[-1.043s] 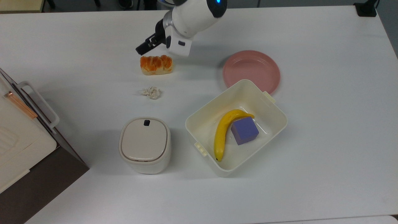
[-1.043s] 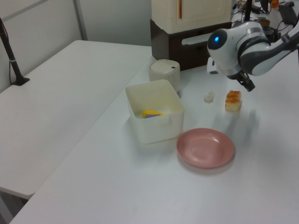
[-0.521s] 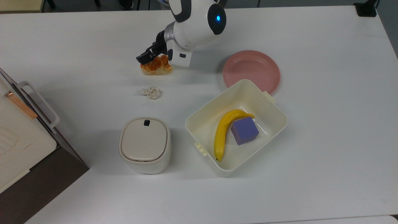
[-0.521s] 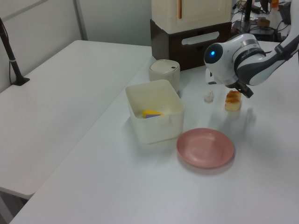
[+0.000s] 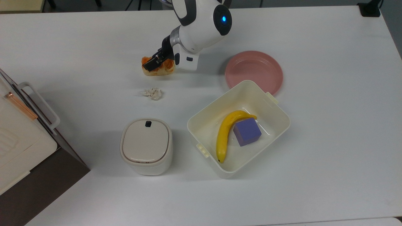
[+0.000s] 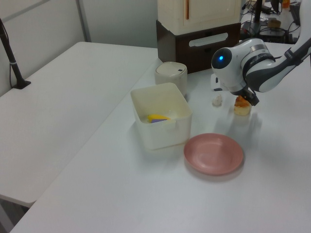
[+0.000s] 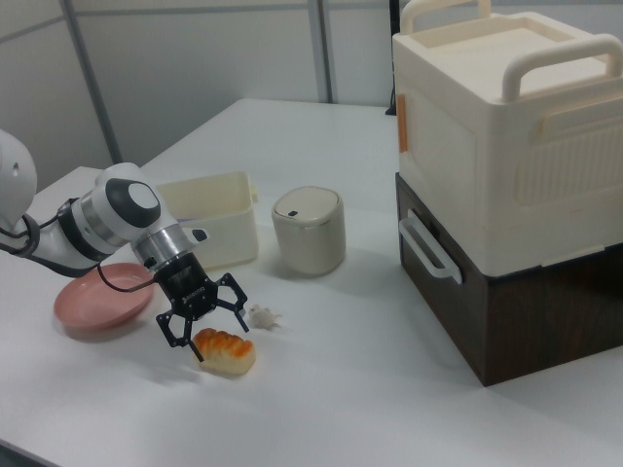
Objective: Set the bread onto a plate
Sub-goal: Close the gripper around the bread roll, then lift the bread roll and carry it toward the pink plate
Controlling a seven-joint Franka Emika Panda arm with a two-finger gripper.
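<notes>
Right now I have the gripper (image 7: 206, 329) spread wide and low over the bread (image 7: 225, 350), one finger to either side of the loaf, which sits on the table (image 5: 94, 47) with nothing closed on it yet. Its long axis runs left-right in the top view, and I judge the jaws straddle it near the top view's left end; the plate (image 5: 253, 72) lies well off toward the top view's right.

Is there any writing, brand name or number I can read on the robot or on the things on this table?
Just a small, blurred brand name on the hand, which looks like "ROBOTIQ". No readable text on the arm, the bread, the plate, the tub or the lidded bin. The arm carries just a glowing blue light, which is no letter or number.
</notes>
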